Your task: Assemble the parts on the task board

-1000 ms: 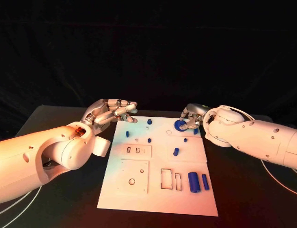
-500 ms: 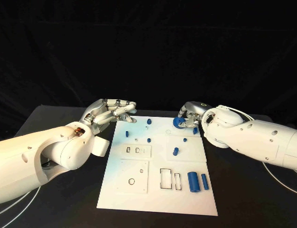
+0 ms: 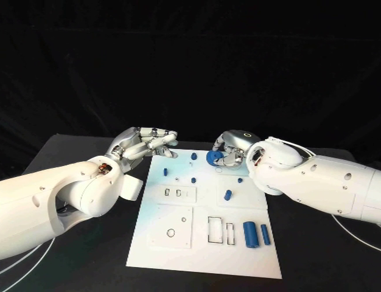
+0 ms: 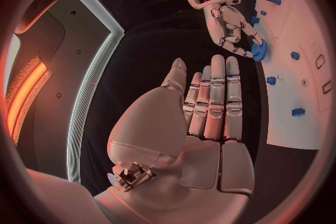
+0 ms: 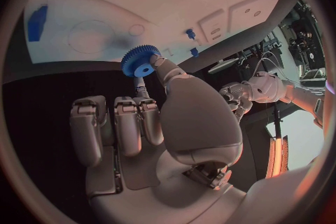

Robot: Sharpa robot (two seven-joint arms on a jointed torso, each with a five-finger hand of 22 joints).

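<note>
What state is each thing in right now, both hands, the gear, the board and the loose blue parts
Right hand: pinching the blue gear, held above the task board.
Left hand: fingers apart, holding nothing, beside the board's far left corner.
Task board: flat on the table, several slots unfilled.
Two blue cylinders: lying side by side at the board's near right.
</note>
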